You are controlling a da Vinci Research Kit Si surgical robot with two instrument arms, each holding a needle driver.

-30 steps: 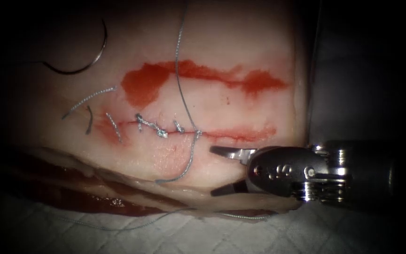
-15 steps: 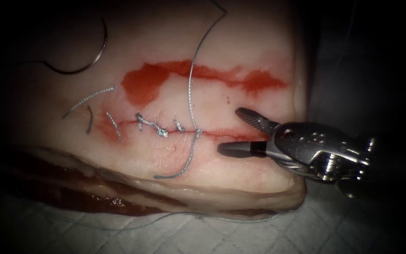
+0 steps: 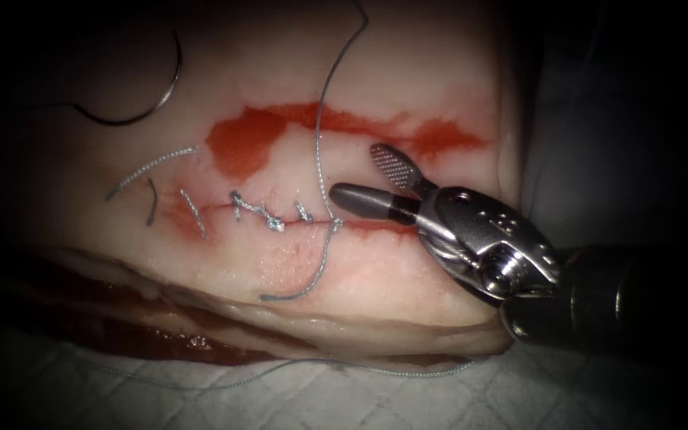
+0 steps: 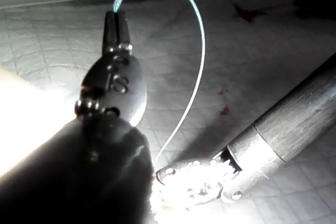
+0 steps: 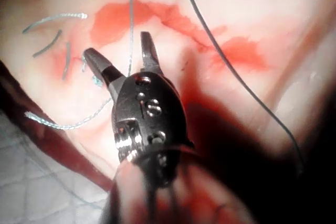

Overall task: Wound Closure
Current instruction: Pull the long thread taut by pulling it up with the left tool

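Currently right tool (image 3: 356,177) gapes empty beside the thread (image 3: 320,143); left tool (image 4: 116,22) clamps thread; needle (image 3: 149,99) lies loose on tissue (image 3: 408,271), far off. Risk: open jaws could snag the slack strand.

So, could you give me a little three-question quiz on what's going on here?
1. True or false: the right tool holds the needle.
2. What does the left tool grip? A the needle; B the thread; C the tissue.
3. Fill in: the right tool's fingers stand ____ beside the thread, just above the cut.

Key
1. False: the needle lies on the tissue, up and to the left of the cut, and neither tool holds it.
2. B: its fingers are shut on the thread.
3. open, holding nothing.
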